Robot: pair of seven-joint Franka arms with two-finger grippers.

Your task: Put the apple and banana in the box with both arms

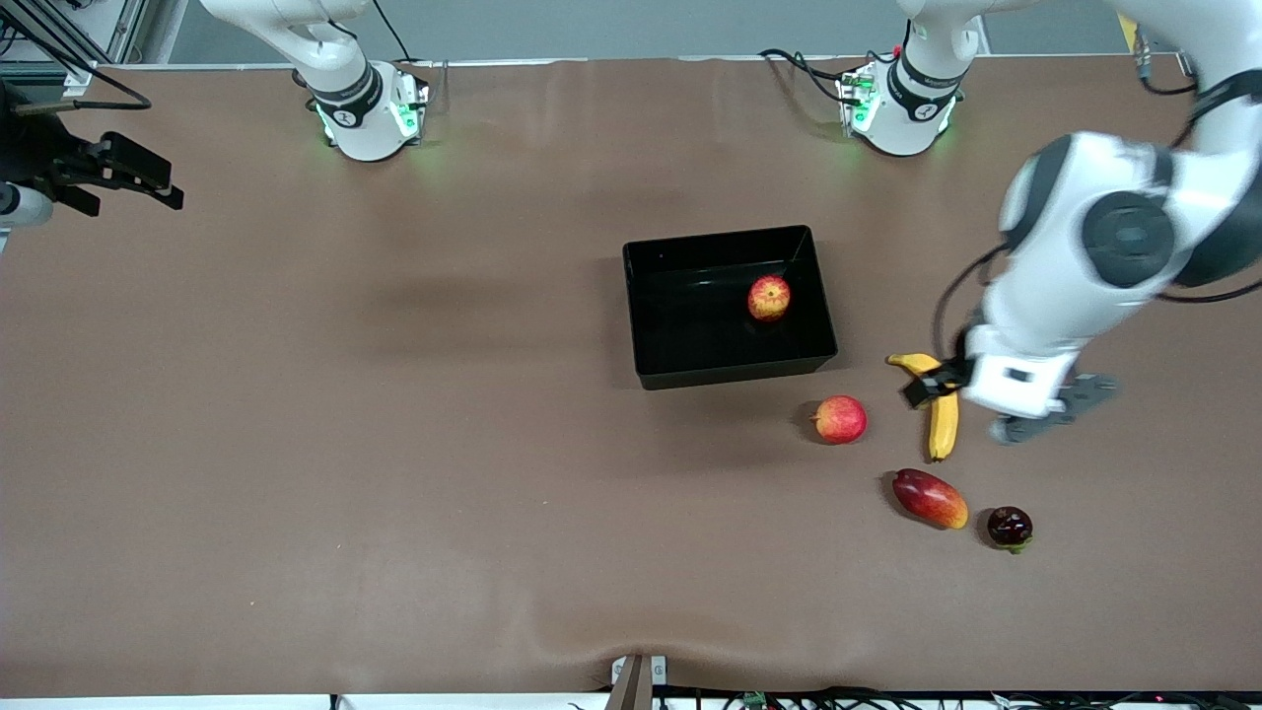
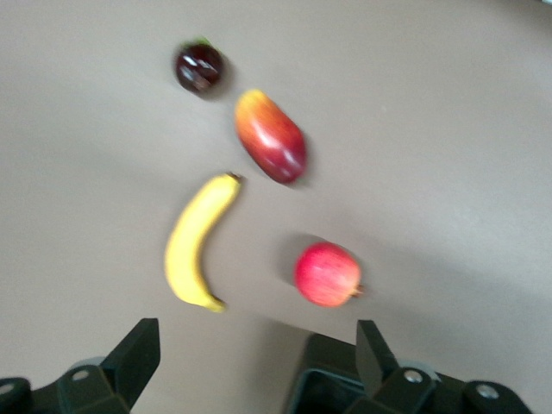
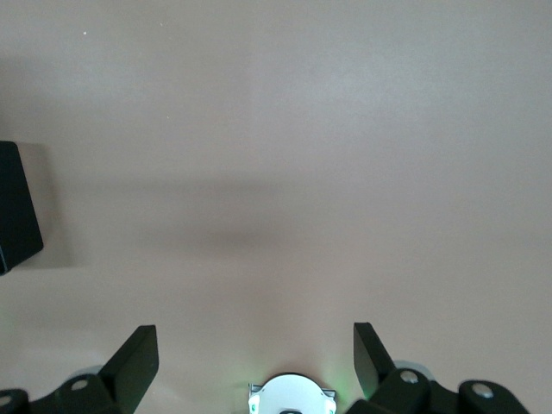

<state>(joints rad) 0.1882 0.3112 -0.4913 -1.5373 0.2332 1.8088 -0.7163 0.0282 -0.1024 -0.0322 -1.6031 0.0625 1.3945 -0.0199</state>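
My left pincer (image 1: 971,394) hung wide open and empty, over the banana (image 1: 939,409). In the left wrist view both black fingers (image 2: 134,354) stood far apart with nothing between them.

The banana lay flat on the brown surface (image 1: 394,444), close to the box (image 1: 646,296) but nearer the front camera and more toward my left arm's end. I think picking it up was the job to do now. To do it well, I should turn so my fingers close across the thin way of the banana, near its middle, then come straight down. A grab at a tip could make it swing or slip.

There was open room on the banana's outer side. The pinkish-red fruit (image 1: 840,419) sat near it on the box side, and the mango (image 1: 930,498) lay just past its lower tip. A small dark fruit (image 1: 1010,527) sat beside the mango. I should keep my fingers off those.

The apple (image 1: 769,298) already sat inside the box, near the wall at my left arm's end. Most of the box floor was free, so the banana could go there. I must lift it above the low wall first.

My right pincer (image 1: 99,177) waited wide open and empty over bare surface at my right arm's end.
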